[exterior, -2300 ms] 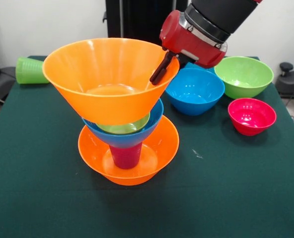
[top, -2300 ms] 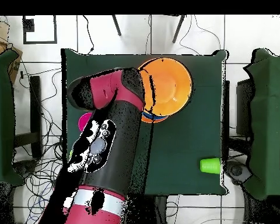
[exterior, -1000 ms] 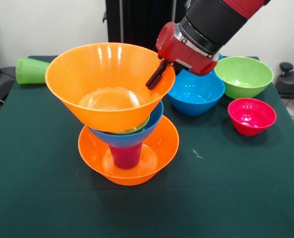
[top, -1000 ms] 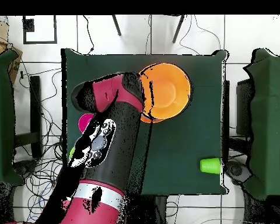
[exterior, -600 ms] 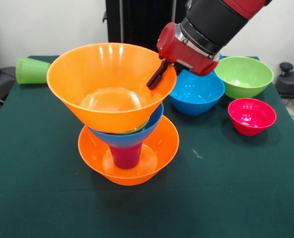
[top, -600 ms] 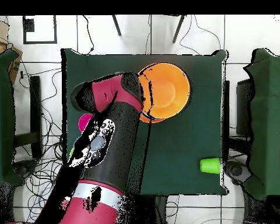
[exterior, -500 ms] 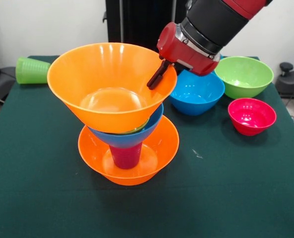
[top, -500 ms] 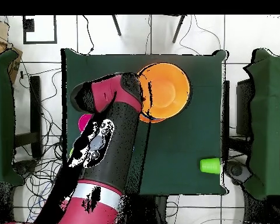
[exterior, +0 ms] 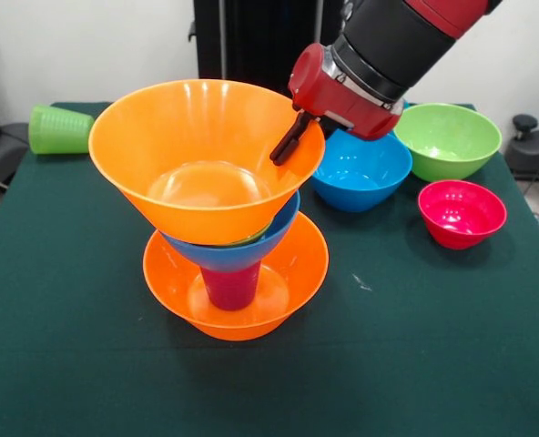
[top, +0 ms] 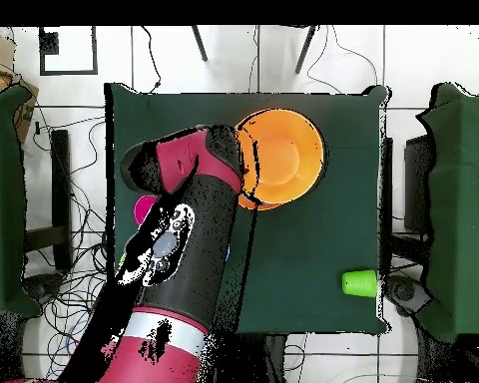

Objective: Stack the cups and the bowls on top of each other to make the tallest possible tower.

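Observation:
The tower stands at the table's middle: a wide orange bowl (exterior: pixel 297 266) at the bottom, an upright purple-magenta cup (exterior: pixel 230 287) in it, a blue bowl (exterior: pixel 277 235) on the cup, and a large orange bowl (exterior: pixel 206 155) on top, slightly tilted. A sliver of lime green (exterior: pixel 256 235) shows under the top bowl. My gripper (exterior: pixel 292 141) is shut on the top orange bowl's right rim, one dark finger inside the wall and the other hidden behind it. From above, the top orange bowl (top: pixel 283 155) shows beside my arm (top: pixel 184 229), which hides the gripper.
A light green cup (exterior: pixel 58 128) lies on its side at the far left corner and shows alone in the overhead view (top: pixel 360 283). A blue bowl (exterior: pixel 358 168), a lime green bowl (exterior: pixel 447 139) and a small red-pink bowl (exterior: pixel 462 212) stand to the right.
The gripper has lowered the top orange bowl onto the blue bowl and nudged it slightly right. In the last half second almost nothing moves.

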`<state>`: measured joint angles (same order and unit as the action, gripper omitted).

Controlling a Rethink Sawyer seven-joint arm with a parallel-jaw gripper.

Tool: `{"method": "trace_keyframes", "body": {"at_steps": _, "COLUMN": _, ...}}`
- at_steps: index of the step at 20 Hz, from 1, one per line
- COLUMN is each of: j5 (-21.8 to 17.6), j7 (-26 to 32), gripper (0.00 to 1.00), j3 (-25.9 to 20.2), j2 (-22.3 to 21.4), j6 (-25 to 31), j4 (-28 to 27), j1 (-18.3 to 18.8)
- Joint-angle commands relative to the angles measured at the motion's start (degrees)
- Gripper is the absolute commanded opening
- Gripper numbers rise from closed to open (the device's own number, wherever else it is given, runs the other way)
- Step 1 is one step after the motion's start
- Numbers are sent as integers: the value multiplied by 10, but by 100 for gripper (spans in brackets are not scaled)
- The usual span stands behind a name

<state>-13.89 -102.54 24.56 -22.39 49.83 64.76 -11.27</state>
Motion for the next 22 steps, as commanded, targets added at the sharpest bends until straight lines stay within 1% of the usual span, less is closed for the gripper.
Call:
{"method": "trace_keyframes", "body": {"at_steps": 1, "j5": 3, "j7": -101, "gripper": 0, "j3": -29, "j2": 1, "j6": -31, "j4": 33, "j1": -3}}
{"method": "trace_keyframes", "body": {"at_steps": 15, "j5": 1, "j7": -107, "gripper": 0, "j3": -24, "j2": 2, "j6": -34, "j4": 37, "j1": -5}}
{"method": "trace_keyframes", "body": {"at_steps": 22, "j5": 4, "j7": -107, "gripper": 0, "j3": -25, "j2": 3, "j6": -26, "j4": 34, "j1": -4}}
